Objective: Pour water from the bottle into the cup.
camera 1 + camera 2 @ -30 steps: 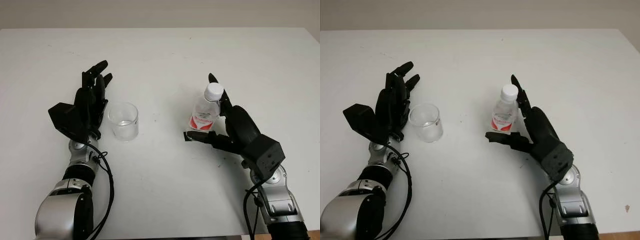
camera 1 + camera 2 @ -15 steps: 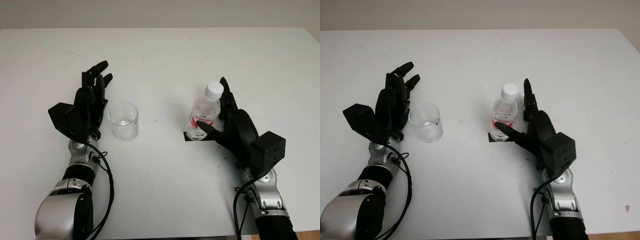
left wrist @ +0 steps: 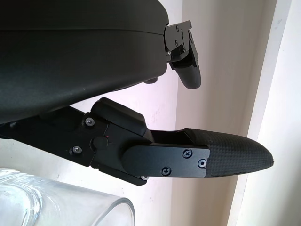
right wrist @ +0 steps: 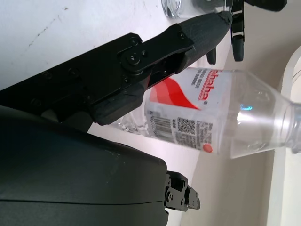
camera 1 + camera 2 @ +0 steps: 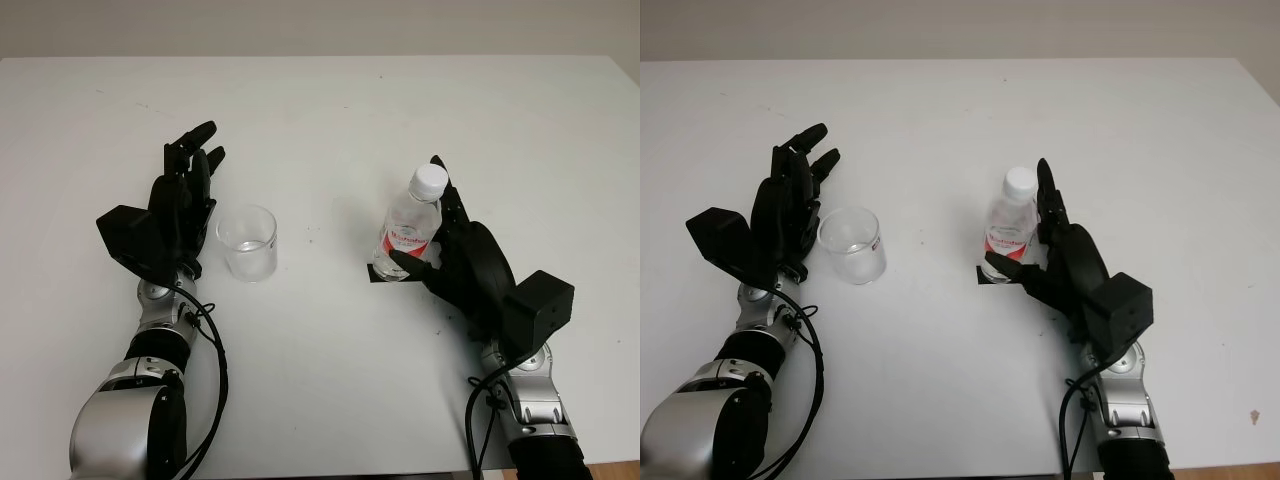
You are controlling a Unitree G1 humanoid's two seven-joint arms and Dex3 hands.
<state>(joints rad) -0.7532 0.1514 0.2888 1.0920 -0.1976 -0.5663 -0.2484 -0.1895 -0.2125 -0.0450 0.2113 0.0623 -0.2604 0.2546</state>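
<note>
1. My right hand (image 5: 455, 262) has stayed open over the last second: its black fingers are around the small clear plastic bottle with the white cap and red label (image 5: 409, 231), which stands upright on the white table (image 5: 330, 110).
2. Grasp is not made yet; closing comes next.
3. My left hand (image 5: 178, 210) waits open, just beside the clear glass cup (image 5: 247, 242).

Bare white tabletop (image 5: 320, 330) lies between the clear plastic cup (image 5: 247, 242) and the clear red-labelled water bottle (image 5: 409, 225); no obstacle stands there.
</note>
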